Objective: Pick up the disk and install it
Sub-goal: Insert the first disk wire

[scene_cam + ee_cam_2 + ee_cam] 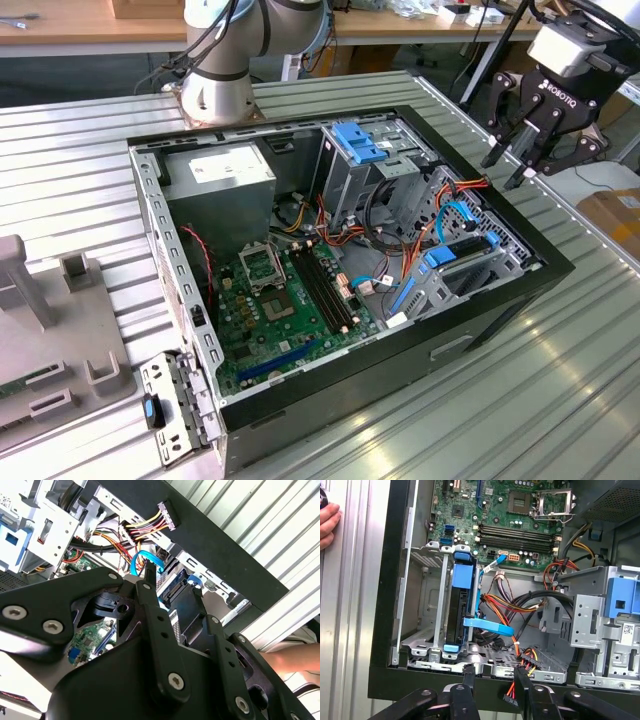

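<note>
Gripper (pixel 494 671) is empty here, fingers (pixel 469 682) partly open with nothing between them, hanging over the black rim of the computer case (pixel 380 605). The disk (pixel 461 595) stands on edge in a metal bay inside the case, just past one fingertip, blue rail facing me. A flat blue cable (pixel 487 625) crosses in front of it. Somebody's hand (pixel 327 525) rests well away from my fingers.
</note>
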`<state>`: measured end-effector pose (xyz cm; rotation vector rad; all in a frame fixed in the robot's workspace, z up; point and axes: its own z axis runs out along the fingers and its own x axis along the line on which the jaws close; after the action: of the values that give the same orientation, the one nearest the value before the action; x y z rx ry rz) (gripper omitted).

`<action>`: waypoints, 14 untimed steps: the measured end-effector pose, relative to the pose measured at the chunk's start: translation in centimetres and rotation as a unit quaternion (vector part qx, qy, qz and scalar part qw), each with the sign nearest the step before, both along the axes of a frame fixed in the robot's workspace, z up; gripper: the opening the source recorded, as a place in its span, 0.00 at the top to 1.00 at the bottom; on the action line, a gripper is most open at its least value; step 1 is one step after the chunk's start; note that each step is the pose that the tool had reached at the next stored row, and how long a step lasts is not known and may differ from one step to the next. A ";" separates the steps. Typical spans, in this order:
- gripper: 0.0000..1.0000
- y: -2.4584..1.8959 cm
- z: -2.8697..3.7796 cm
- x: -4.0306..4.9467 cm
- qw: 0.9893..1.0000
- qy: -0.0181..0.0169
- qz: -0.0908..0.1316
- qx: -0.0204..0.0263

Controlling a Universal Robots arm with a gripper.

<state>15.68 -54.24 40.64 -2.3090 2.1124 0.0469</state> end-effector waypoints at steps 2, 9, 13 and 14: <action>0.56 0.00 0.00 0.00 1.000 0.000 0.000 0.000; 0.56 0.00 -0.29 0.37 1.000 0.000 0.023 -0.001; 0.56 0.00 -0.90 0.39 0.996 0.000 0.088 -0.001; 0.56 0.00 -1.01 0.39 0.995 0.000 0.102 -0.001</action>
<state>16.07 -54.24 39.63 -2.5158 1.8685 0.0467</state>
